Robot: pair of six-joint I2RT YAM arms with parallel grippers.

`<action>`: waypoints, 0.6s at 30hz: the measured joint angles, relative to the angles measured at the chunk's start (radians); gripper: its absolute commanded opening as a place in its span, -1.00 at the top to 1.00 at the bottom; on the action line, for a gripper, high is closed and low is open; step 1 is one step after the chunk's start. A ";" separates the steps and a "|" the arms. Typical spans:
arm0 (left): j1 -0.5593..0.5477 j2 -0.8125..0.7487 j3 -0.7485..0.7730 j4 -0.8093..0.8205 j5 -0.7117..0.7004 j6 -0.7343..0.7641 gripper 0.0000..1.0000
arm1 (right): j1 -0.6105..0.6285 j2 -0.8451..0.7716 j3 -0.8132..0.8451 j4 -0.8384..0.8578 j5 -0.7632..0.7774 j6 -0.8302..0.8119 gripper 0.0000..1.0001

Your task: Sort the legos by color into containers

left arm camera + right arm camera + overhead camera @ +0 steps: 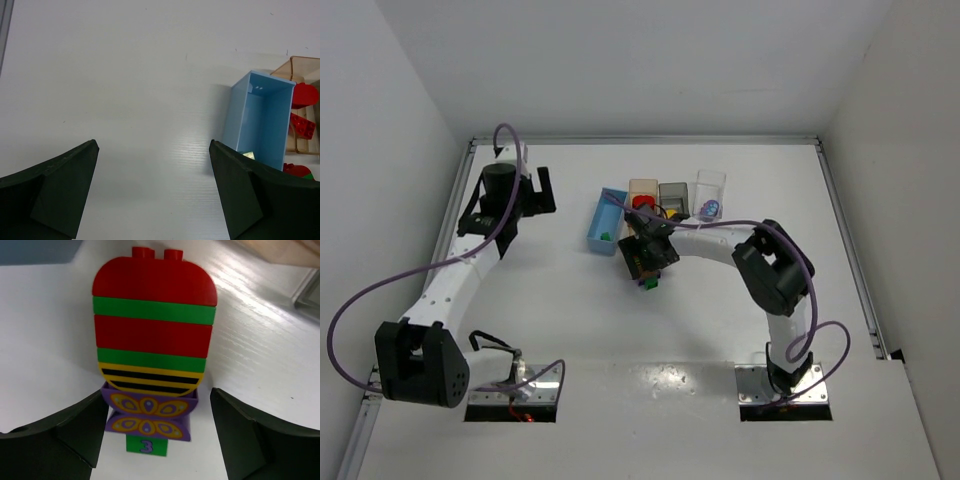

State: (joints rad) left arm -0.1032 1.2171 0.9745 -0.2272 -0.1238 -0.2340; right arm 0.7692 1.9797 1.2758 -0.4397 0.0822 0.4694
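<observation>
The right gripper (157, 396) stands open astride the purple end of a striped stack of bricks (154, 330), with a gap showing beside one finger. The stack lies on the table (45, 330), just near of the blue bin (605, 225). Far left, the left gripper (152, 150) gapes wide, holding nothing.
</observation>
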 measured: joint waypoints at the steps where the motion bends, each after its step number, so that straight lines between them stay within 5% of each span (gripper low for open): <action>1: 0.007 0.000 -0.002 0.004 0.005 0.002 -0.99 | 0.000 0.011 0.000 0.000 -0.001 0.002 -0.52; 4: 0.023 0.000 -0.011 0.010 0.012 0.010 -0.99 | 0.000 0.021 0.001 0.006 0.007 0.001 -0.26; 5: 0.026 0.000 -0.015 0.012 0.016 0.012 -0.99 | 0.000 0.021 -0.001 0.008 0.008 0.001 0.10; 9: 0.035 0.000 -0.036 0.021 0.032 0.016 -0.99 | 0.000 0.018 -0.014 0.032 0.011 -0.017 0.86; 11: 0.038 0.000 -0.045 0.024 0.060 0.024 -0.99 | 0.000 0.000 -0.041 0.054 0.011 -0.034 1.00; 18: 0.041 -0.028 -0.081 0.022 0.351 0.108 -0.99 | -0.001 -0.177 -0.267 0.071 -0.024 -0.157 1.00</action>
State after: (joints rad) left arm -0.0624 1.1893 0.8932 -0.2054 0.2272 -0.1261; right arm 0.7685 1.8023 1.0088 -0.3691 0.0578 0.3122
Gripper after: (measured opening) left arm 0.995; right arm 0.643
